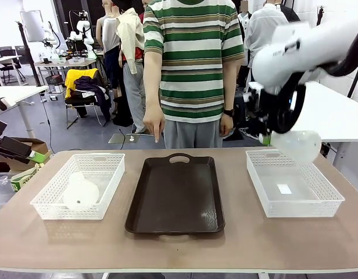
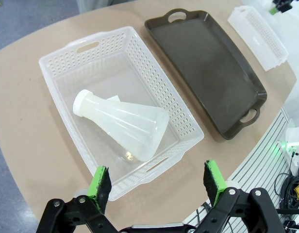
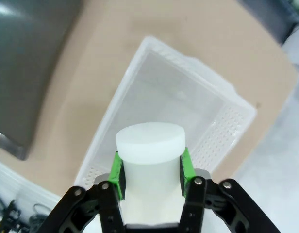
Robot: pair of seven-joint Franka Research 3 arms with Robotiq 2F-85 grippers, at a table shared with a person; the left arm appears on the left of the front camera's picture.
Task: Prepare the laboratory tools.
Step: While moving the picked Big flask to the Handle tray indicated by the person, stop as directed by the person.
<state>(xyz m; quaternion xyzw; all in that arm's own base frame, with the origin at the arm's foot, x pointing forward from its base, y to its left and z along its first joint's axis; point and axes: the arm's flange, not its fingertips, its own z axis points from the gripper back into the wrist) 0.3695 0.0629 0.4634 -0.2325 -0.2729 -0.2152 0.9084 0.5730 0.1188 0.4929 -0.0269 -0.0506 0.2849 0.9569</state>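
Note:
One frosted-white conical flask (image 1: 295,145) hangs tilted in the air over the far edge of the right white mesh basket (image 1: 292,200). My right gripper (image 1: 266,138) is shut on its neck. In the right wrist view the green pads (image 3: 186,165) clamp the flask's neck just under its capped top (image 3: 149,138), with that basket (image 3: 227,121) below. A second flask (image 2: 123,126) lies on its side in the left mesh basket (image 2: 57,73), also seen from the front as a flask (image 1: 80,193). My left gripper (image 2: 157,179) hovers open off to the left of that basket, by the table's left edge, holding nothing.
A dark brown tray (image 1: 176,192) lies between the two baskets, also visible as the tray (image 2: 207,63) in the left wrist view. A person in a striped shirt (image 1: 190,58) stands at the far edge, hands hanging down. Bare tabletop runs along the near edge.

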